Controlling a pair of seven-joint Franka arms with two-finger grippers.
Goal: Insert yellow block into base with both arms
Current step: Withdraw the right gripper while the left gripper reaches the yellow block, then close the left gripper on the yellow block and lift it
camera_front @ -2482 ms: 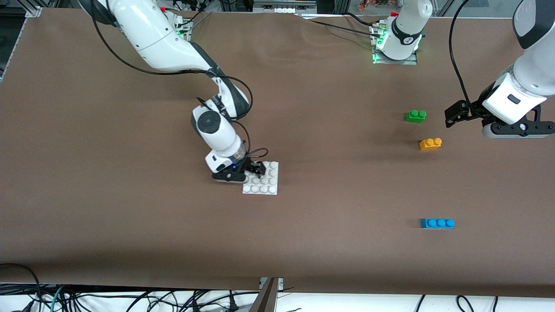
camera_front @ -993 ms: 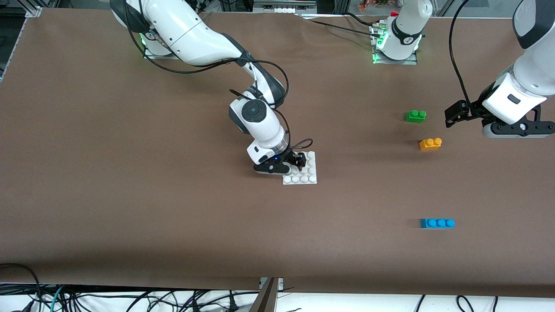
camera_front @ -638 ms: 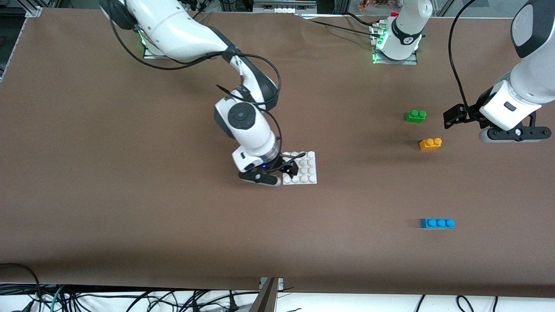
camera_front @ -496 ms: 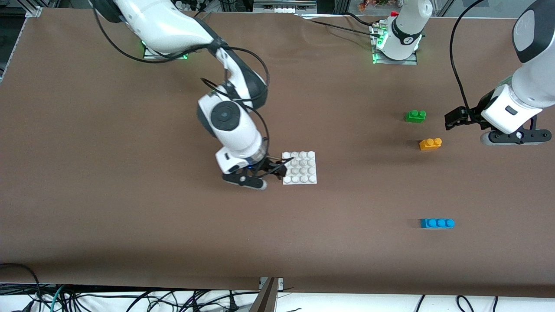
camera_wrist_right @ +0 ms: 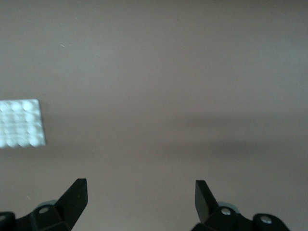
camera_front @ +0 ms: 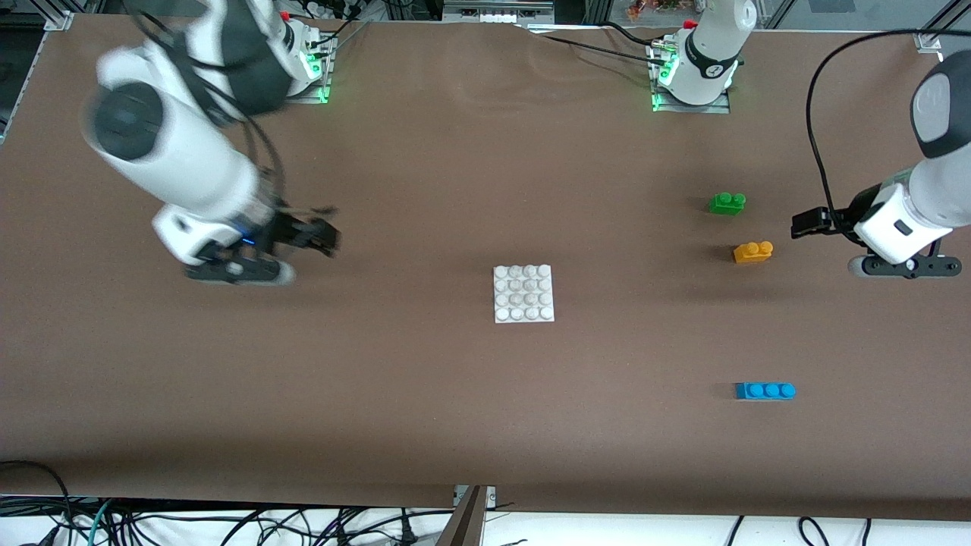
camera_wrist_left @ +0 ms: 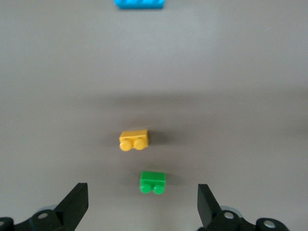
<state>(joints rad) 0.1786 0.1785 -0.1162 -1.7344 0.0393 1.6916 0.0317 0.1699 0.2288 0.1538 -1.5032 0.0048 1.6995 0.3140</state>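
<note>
The right gripper [camera_front: 322, 235] has released the base [camera_front: 523, 293] and withdrawn toward its own end of the worktop [camera_front: 455, 189], fingers spread, empty. The base lies mid-worktop. The left gripper [camera_front: 810, 224], spread wide, hovers beside the ungrasped yellow block [camera_front: 752, 252]; pickup comes next.

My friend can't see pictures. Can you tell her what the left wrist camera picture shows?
The left gripper hangs open over a brown table, holding nothing. Between its two black fingers you can see the yellow block lying beside a green brick, apart from it. A blue brick peeks in at the picture's edge.
</note>
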